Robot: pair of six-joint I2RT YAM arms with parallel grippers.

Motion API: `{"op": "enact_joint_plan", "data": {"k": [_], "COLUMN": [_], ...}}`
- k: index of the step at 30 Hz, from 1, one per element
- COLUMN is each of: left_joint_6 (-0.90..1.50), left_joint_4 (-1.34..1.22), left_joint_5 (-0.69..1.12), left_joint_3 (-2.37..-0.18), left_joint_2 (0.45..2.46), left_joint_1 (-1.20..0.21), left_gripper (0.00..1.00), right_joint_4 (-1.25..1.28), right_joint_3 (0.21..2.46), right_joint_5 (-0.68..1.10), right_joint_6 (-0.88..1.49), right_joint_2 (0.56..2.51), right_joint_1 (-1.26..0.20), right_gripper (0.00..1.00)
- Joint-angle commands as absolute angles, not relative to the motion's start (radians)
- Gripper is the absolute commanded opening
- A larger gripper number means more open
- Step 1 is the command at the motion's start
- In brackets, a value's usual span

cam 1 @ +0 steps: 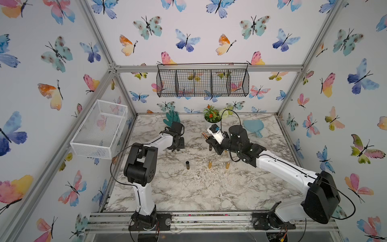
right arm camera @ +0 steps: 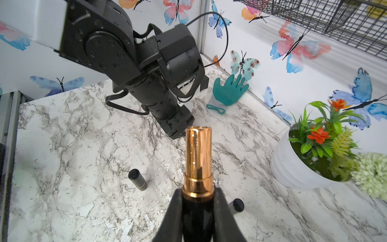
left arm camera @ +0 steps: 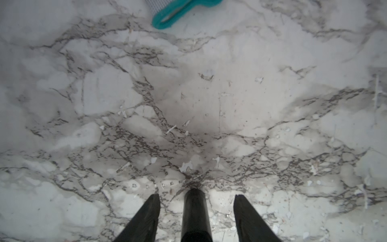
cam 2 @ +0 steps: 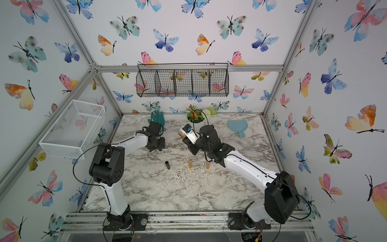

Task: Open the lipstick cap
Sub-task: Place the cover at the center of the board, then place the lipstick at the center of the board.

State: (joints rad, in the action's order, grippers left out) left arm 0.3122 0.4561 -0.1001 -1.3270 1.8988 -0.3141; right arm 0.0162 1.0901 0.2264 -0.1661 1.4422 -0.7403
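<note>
The glossy, rigid gold lipstick tube is clamped at its black base by the right gripper; the black cylindrical cap seems untouched within the open left gripper.

Mirror-glossy gold metal and shiny black plastic on the lipstick; smooth but chipped marble-print surface on the tabletop; matt rubbery coating on the teal glove.

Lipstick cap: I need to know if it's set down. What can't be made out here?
Left wrist view: frame edge cuts off the cap between the open left gripper fingers; whether it touches the table is unclear.
Top views: the gripper hides it.
Right wrist view: the right gripper covers the lipstick base; its tip faces away.
</note>
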Motion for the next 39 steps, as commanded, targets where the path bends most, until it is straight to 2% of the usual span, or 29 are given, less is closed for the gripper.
{"op": "enact_joint_plan", "data": {"k": [1, 8, 12, 14, 28, 39], "left_joint_6": [0.315, 0.285, 0.261, 0.252, 0.227, 0.223], "left_joint_4": [0.553, 0.663, 0.689, 0.687, 0.657, 0.631], "left_joint_5": [-0.019, 0.300, 0.534, 0.593, 0.763, 0.728], "left_joint_3": [-1.402, -1.510, -1.506, -1.483, -1.429, -1.402], "left_joint_2": [1.785, 1.677, 1.633, 1.598, 1.529, 1.574], "left_joint_1": [-0.302, -0.278, -0.277, -0.278, -0.282, -0.303], "left_gripper": [0.62, 0.65, 0.65, 0.65, 0.68, 0.68], "right_joint_4": [0.038, 0.004, 0.060, 0.074, 0.098, 0.089], "right_joint_3": [1.084, 1.103, 1.077, 1.080, 1.177, 1.218], "right_joint_5": [0.213, 0.203, 0.210, 0.224, 0.328, 0.330], "right_joint_6": [-0.146, -0.153, -0.133, -0.124, -0.101, -0.109], "right_joint_2": [1.438, 1.479, 1.490, 1.514, 1.666, 1.698], "right_joint_1": [-0.744, -0.744, -0.744, -0.744, -0.758, -0.778], "right_gripper": [0.05, 0.06, 0.07, 0.06, 0.07, 0.07]}}
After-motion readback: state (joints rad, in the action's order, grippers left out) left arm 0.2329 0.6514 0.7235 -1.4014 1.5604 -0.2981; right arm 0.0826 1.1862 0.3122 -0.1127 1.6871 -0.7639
